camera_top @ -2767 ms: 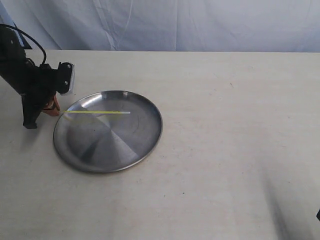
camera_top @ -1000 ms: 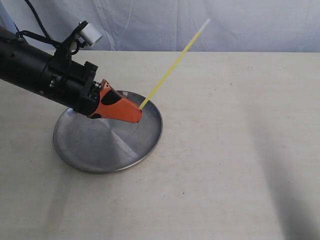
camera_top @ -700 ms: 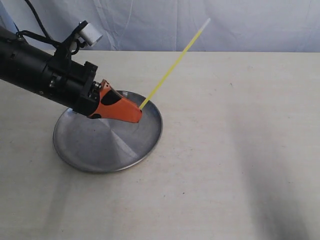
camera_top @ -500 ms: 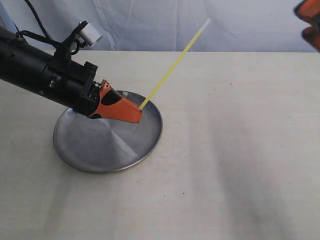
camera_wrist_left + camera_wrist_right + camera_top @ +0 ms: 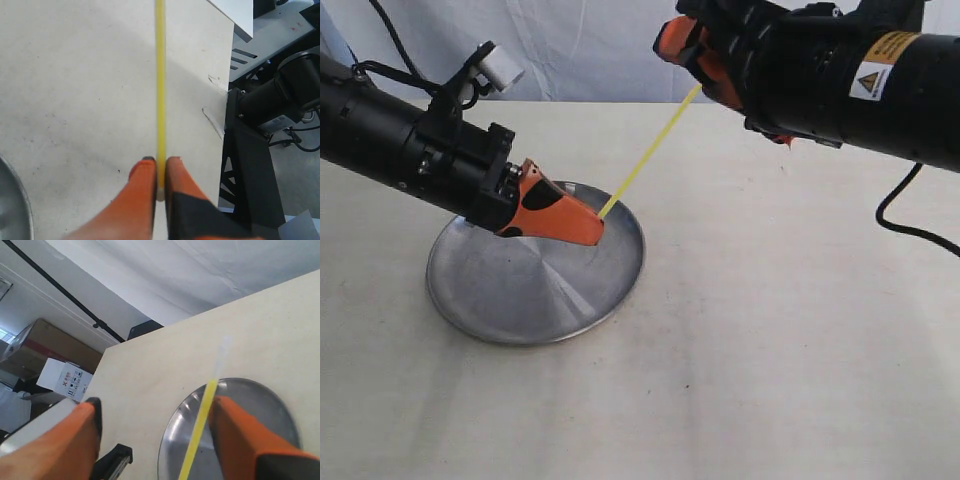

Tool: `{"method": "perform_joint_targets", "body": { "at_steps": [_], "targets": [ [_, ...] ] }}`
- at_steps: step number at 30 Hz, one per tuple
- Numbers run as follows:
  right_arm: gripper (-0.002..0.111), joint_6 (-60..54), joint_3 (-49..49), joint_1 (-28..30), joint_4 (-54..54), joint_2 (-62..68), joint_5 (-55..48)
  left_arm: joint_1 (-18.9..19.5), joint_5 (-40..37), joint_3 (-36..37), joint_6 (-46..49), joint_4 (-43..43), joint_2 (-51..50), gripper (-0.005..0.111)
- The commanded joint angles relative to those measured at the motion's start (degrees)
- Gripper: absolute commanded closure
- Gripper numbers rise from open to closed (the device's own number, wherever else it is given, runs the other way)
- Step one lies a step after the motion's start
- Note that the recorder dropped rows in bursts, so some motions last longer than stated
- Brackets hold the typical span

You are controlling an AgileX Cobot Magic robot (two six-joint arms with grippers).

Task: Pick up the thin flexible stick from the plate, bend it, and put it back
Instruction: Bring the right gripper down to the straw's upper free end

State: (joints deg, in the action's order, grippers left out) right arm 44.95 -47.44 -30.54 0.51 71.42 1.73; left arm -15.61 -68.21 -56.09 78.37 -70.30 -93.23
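Observation:
The thin flexible stick (image 5: 648, 150) is a straight neon yellow-green rod, slanting up and to the right above the plate (image 5: 520, 290). My left gripper (image 5: 598, 228) hovers over the plate and is shut on the stick's lower end; the left wrist view shows the orange fingers (image 5: 145, 185) pinching the stick (image 5: 160, 90). My right gripper (image 5: 695, 65) is open at the stick's upper end. In the right wrist view the stick (image 5: 202, 425) with its whitish tip (image 5: 224, 347) runs between the spread fingers (image 5: 235, 435), close to one, with the plate (image 5: 180, 440) below.
The round metal plate lies on a pale wooden table (image 5: 770, 330) in front of a light cloth backdrop (image 5: 620, 50). The left wrist view shows the table's edge with a black arm base (image 5: 270, 105) beyond it. Cardboard boxes (image 5: 45, 360) stand off the table.
The left gripper took the stick off the plate and has held it still, tilted up. In the last half second the right arm came in from the upper right to the stick's top.

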Motion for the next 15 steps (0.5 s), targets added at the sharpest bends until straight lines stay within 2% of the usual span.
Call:
{"method": "perform_joint_targets", "body": {
  "at_steps": [1, 4, 9, 15],
  "targets": [
    [0.052, -0.4, -0.4, -0.2, -0.1, 2.4, 3.5, -0.5, -0.6, 0.1, 0.1, -0.8, 0.5, 0.107],
    [0.067, -0.4, -0.4, -0.2, -0.1, 4.0, 4.8, -0.5, -0.6, 0.1, 0.1, -0.8, 0.5, 0.107],
    [0.109, -0.4, -0.4, -0.2, -0.5, 5.8, 6.8, -0.5, -0.7, 0.1, 0.2, -0.8, 0.5, 0.107],
    [0.108, -0.7, -0.4, -0.2, -6.8, 6.1, 7.0, -0.5, -1.8, 0.1, 2.8, -1.5, 0.5, 0.107]
  ]
}}
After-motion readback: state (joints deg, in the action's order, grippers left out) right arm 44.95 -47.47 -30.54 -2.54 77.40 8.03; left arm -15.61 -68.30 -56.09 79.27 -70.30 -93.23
